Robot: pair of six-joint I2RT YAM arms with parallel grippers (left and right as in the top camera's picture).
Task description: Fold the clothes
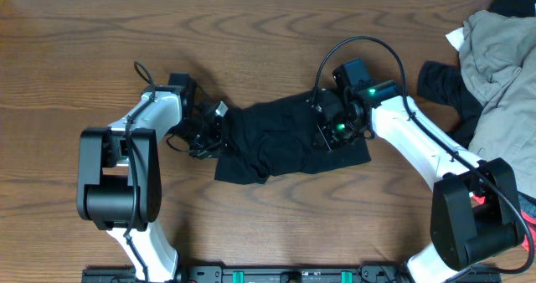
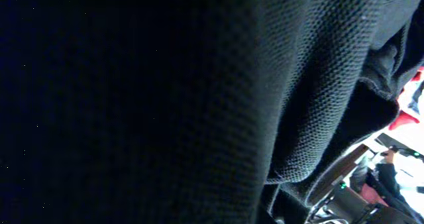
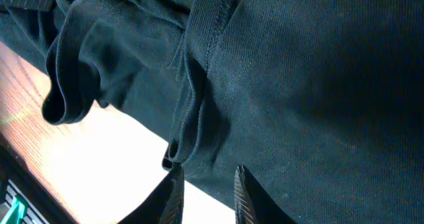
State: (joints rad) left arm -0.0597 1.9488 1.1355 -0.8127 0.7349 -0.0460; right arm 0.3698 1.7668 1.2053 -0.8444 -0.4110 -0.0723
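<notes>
The black shirt [image 1: 276, 141] lies bunched in the middle of the counter [image 1: 100, 48], its long axis running left to right and its lower hem rumpled toward the near side. I can't make out a chest logo or its collar. The left pincer [image 1: 215, 131] is pressed together on the shirt's left edge, its fingers lost behind cloth that smothers its camera. The right pincer [image 3: 207, 181] hovers above the shirt's right part, fingertips slightly parted at a stitched fold. A khaki-grey garment [image 1: 502, 74] is cut off at the far right.
</notes>
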